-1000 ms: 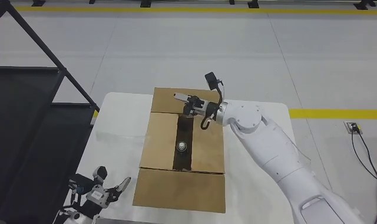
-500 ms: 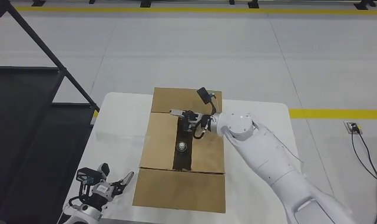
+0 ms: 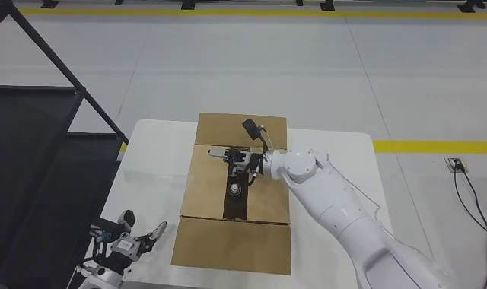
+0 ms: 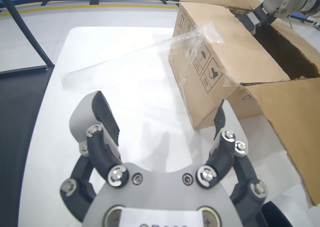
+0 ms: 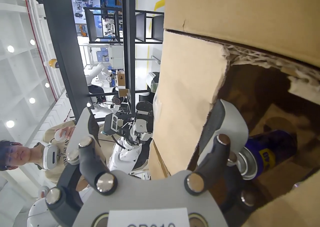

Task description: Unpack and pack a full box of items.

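Note:
A cardboard box (image 3: 236, 201) stands in the middle of the white table (image 3: 152, 160), its top flaps parted by a narrow dark gap. Through the gap a blue spray can (image 5: 267, 153) shows inside; its metal top (image 3: 236, 188) is seen from above. My right gripper (image 3: 230, 154) sits at the far end of the gap, open. It straddles the edge of one top flap (image 5: 185, 93), with one finger (image 5: 225, 123) inside the box and the other outside. My left gripper (image 4: 160, 103) hovers open over the table's near left corner (image 3: 141, 242), holding nothing.
A strip of clear tape (image 4: 140, 55) trails from the box's side (image 4: 200, 63) onto the table. The near flap (image 3: 232, 246) lies folded outward toward the front edge. A black metal frame (image 3: 46, 129) stands left of the table.
The right gripper moved leftward and toward me, from over the far flap down to the far end of the gap. The left gripper shifted slightly at the near left corner.

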Robot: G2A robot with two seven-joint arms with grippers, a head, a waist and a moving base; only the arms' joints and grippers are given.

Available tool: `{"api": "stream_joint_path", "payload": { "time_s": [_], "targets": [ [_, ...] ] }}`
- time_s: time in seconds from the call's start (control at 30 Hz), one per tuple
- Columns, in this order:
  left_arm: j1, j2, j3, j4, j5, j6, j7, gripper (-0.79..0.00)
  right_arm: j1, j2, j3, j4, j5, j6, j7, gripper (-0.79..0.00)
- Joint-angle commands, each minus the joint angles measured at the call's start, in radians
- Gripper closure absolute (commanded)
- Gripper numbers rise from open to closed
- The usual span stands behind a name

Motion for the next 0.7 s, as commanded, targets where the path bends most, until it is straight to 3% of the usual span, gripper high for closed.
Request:
{"api": "stream_joint_path", "payload": {
  "time_s": [0.0, 0.33, 0.67],
  "targets": [
    [0.013, 0.000, -0.008, -0.011, 0.009, 0.002, 0.011, -0.785, 0.005, -0.005, 0.016, 0.014, 0.037, -0.036, 0.019, -0.785],
    [0.081, 0.004, -0.001, -0.118, 0.159, -0.055, 0.092, -0.785, 0.033, -0.028, 0.075, 0.043, 0.189, -0.091, 0.164, -0.785],
    [0.068, -0.003, 0.071, -0.180, 0.237, 0.022, 0.076, -0.785, 0.086, -0.081, 0.031, 0.038, 0.152, -0.085, 0.168, -0.785]
  ]
}}
